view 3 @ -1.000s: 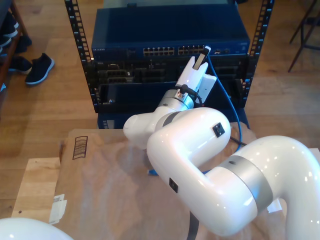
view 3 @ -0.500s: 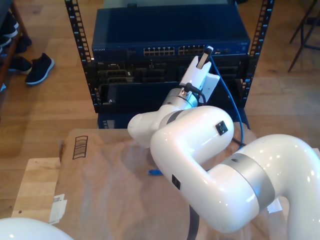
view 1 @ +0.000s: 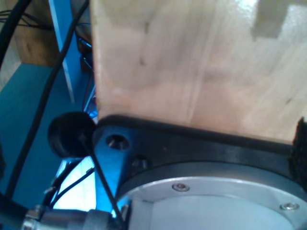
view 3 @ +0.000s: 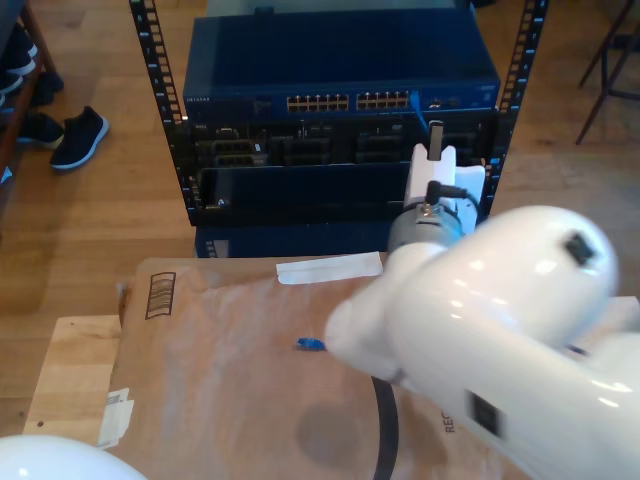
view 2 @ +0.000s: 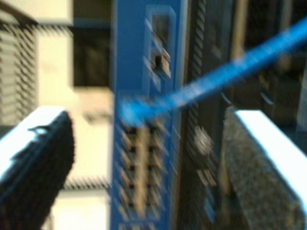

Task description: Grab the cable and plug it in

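Note:
The blue cable (view 2: 225,72) runs slantwise between my second gripper's (view 2: 144,163) fingers without touching them, and its plug (view 2: 127,112) sits at a port in the blue switch (view 2: 139,57). My second gripper is open, with one dark pad (view 2: 33,167) on each side. In the exterior view that gripper (view 3: 437,130) points at the rack, just to the exterior view's right of the cable (view 3: 420,112), which rises to the switch's port row (view 3: 350,101). A small blue plug (view 3: 310,344) lies on the brown paper. The first wrist view looks at a wooden board (view 1: 192,62) and a black mount (view 1: 192,143).
The server rack (view 3: 340,150) stands beyond the paper-covered table (view 3: 200,380). A white strip (view 3: 330,268) lies near the table's far edge. Shoes (view 3: 75,135) are on the floor at the exterior view's left. A white arm part (view 3: 50,462) shows at the exterior view's lower left.
My second gripper has let go of the cable's plug at the switch, drawn back and swung toward the exterior view's right. The plug stays at the port.

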`<state>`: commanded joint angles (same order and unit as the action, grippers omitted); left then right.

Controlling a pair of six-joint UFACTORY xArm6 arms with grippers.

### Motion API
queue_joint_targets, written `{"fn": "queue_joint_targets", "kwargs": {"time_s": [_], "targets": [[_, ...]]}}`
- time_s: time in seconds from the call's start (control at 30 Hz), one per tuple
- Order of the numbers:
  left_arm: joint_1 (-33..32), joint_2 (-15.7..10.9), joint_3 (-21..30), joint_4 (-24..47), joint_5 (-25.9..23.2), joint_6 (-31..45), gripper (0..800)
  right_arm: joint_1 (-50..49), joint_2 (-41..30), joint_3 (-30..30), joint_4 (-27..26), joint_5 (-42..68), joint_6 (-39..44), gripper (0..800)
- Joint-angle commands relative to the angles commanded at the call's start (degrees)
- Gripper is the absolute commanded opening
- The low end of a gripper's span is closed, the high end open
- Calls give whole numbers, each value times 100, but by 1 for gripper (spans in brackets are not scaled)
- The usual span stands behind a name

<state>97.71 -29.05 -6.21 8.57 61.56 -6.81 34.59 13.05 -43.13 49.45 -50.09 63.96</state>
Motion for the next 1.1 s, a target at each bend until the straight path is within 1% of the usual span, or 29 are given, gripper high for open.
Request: {"fn": "queue_joint_targets", "kwargs": {"time_s": [0.03, 0.07, 0.17, 0.27, 0.4, 0.47, 0.5, 0.53, 0.63, 0.67, 0.73, 0.77, 0.8, 0.87, 0.93, 1.0, 1.1], "targets": [[0, 0, 0, -9, 0, 0, 800, -123, -299, 167, -255, 325, -18, 594], [0, 0, 0, 0, 0, 0, 800, -299, -607, 404, -624, 615, -26, 597], [0, 0, 0, -9, 0, 0, 800, -1011, -1574, 1152, -1978, 1714, -26, 610], [0, 0, 0, -9, 0, 0, 800, -1864, -2338, 1574, -3138, 3007, -44, 611], [0, 0, 0, 0, 0, 0, 800, -2971, -3007, 1530, -4905, 4835, -53, 612], [0, 0, 0, -9, 0, 0, 800, -3209, -3200, 1407, -5565, 5336, -62, 611], [0, 9, 0, -9, 0, 0, 800, -3323, -3253, 1380, -5749, 5547, -79, 611], [0, 0, 0, 0, 0, 0, 800, -3481, -3279, 1371, -5855, 5776, -176, 611], [0, 0, 0, -9, 0, 0, 800, -4097, -3393, 1363, -5837, 6593, -844, 614], [0, 0, 0, 0, 0, 0, 800, -4273, -3543, 1363, -5802, 7068, -1055, 637], [0, 0, 0, 0, 0, 0, 800, -4756, -3780, 1345, -5653, 8202, -1451, 720], [0, 0, 0, -9, -9, 0, 800, -4967, -3859, 1336, -5503, 8651, -1741, 767], [0, 0, 0, -9, 0, 0, 800, -5169, -3956, 1336, -5327, 8967, -2136, 796], [0, 9, 0, -9, 0, 0, 800, -5635, -4334, 1424, -4844, 9591, -3042, 796], [0, 0, 0, -9, 0, 0, 800, -6488, -4703, 1618, -4440, 10084, -3824, 797], [0, 0, 0, -9, 0, 0, 800, -7279, -5020, 1732, -4334, 10444, -4343, 797], [0, 0, 0, -9, 0, 0, 800, -8299, -5204, 1767, -4343, 10831, -4888, 797]]}}
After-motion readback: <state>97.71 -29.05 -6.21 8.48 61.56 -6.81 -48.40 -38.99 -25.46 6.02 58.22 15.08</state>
